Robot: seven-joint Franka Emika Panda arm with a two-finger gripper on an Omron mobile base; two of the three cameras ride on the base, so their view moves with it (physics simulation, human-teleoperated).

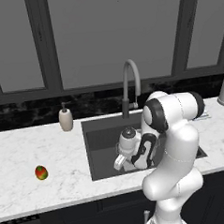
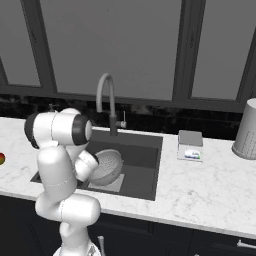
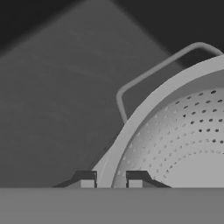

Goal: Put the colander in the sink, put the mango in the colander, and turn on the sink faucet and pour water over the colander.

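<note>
Marble counter (image 1: 22, 152) w/ mango (image 1: 41, 172), hand (image 3: 110, 183) open astride colander (image 2: 107, 166) rim, low in sink (image 2: 147, 150)

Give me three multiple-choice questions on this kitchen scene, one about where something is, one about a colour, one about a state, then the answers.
1. Where is the mango?
A. In the colander
B. On the counter left of the sink
C. On the sink floor

2. What colour is the soap bottle?
A. Beige
B. Blue
C. Black

3. Is water running from the sink faucet?
A. Yes, into the colander
B. Yes, onto the counter
C. No

Answers:
1. B, it lies on the marble counter, away from the sink.
2. A, it stands pale beige by the back wall.
3. C, no stream falls from the spout; the colander sits in the basin with the tool astride its rim.
</note>
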